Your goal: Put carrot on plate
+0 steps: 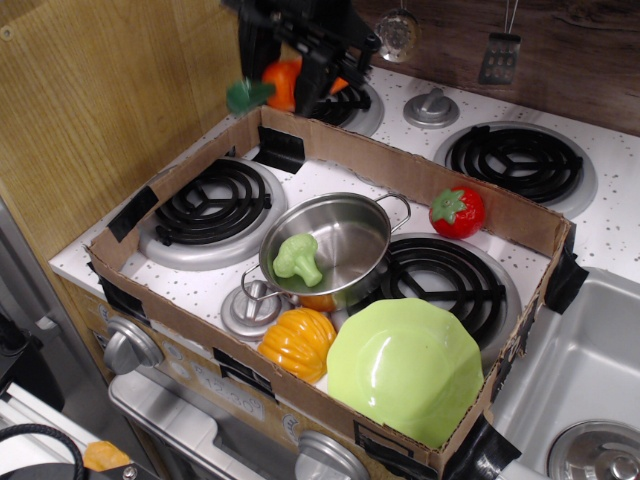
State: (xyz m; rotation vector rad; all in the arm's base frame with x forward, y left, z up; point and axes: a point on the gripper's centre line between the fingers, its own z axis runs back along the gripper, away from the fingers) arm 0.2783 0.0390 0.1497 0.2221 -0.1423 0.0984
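My gripper [300, 75] is high at the back left, above the box's far wall, and is shut on the orange carrot [283, 82]. The carrot hangs crosswise in the jaws, its dark green stem end [246, 95] pointing left. Motion blur hides the fingers' exact outline. The lime-green plate [405, 368] with a wavy rim lies at the front right of the box, far from the gripper and bare.
A cardboard box [180, 318] walls in the stove top. Inside it are a steel pot [350, 230] holding a green broccoli [297, 258], an orange pumpkin [297, 342] and a red tomato [457, 212]. A sink [585, 380] lies at the right.
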